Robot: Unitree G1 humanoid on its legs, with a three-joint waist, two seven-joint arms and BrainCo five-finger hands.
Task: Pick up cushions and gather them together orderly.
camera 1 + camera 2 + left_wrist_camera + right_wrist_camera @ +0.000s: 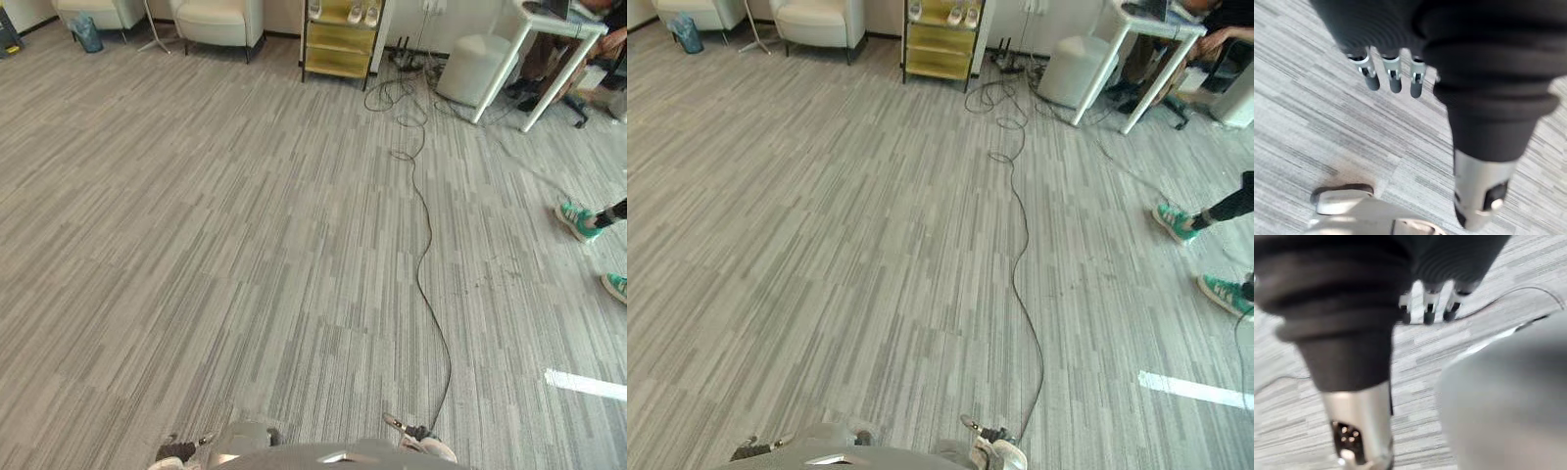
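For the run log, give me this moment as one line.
left hand open, empty | right hand open, empty | grey striped carpet below hands | cream upholstered armchair far ahead-left | person's green sneaker right

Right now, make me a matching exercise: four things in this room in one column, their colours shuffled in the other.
Things:
1. shelf unit
2. armchair
3. person's shoe
4. carpet

Colours:
A. grey
B. green
C. yellow
D. cream

Pairs: 1-C, 2-D, 3-B, 4-A.
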